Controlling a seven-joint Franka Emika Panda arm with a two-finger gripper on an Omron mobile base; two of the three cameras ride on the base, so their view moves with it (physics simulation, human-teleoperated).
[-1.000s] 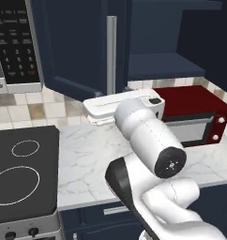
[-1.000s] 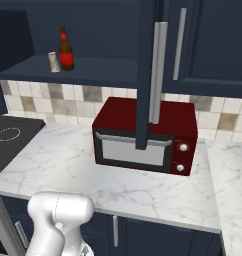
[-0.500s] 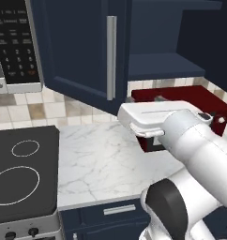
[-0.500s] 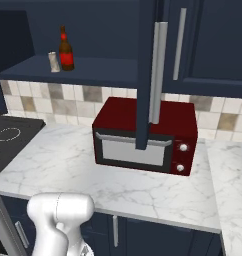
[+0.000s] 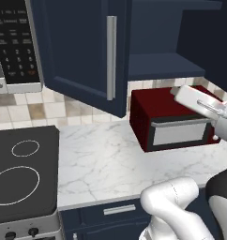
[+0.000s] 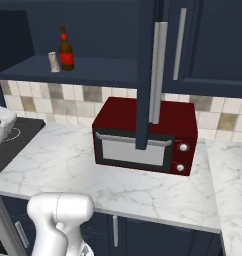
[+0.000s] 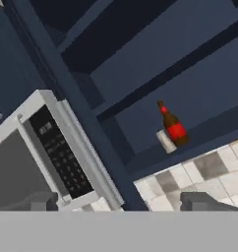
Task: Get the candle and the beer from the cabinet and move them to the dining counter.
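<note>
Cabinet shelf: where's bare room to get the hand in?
The beer and candle crowd the shelf's left end. Bare run from the beer rightward to the open door's edge. The marble worktop left of the toaster oven is free.

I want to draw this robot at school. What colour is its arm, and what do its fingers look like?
The arm is smooth, glossy white, made of fat rounded tube-like segments with a dark joint band between some. In the hand view the gripper ends in two small, blocky, dark grey finger tips. No cables show.
</note>
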